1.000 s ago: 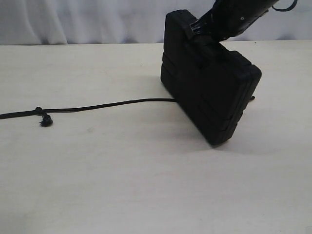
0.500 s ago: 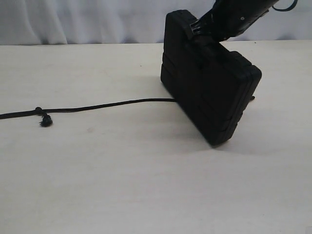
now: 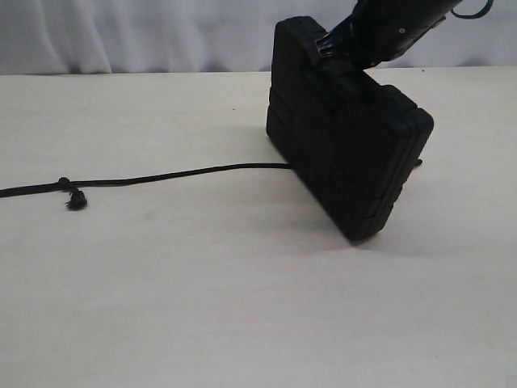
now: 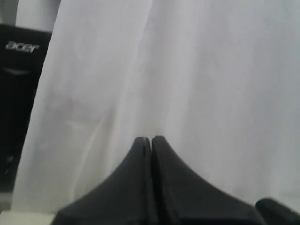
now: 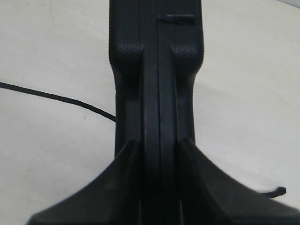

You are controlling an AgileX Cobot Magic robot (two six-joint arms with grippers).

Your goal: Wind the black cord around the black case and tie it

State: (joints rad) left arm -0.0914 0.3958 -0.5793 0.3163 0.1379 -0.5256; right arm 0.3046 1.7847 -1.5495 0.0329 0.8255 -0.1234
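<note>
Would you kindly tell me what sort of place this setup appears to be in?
Probably an indoor robotics lab bench: a plain cream tabletop, a white fabric curtain backdrop, and a black Acer-branded device, likely a monitor, beside the curtain.

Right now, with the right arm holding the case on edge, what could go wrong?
1. The right gripper pinches the black case only at its top edge; a slip could drop it onto the black cord.
2. Only a short cord end shows past the case; tugging the long side may pull it out.
3. The left gripper is shut, facing a curtain, holding no cord.
</note>
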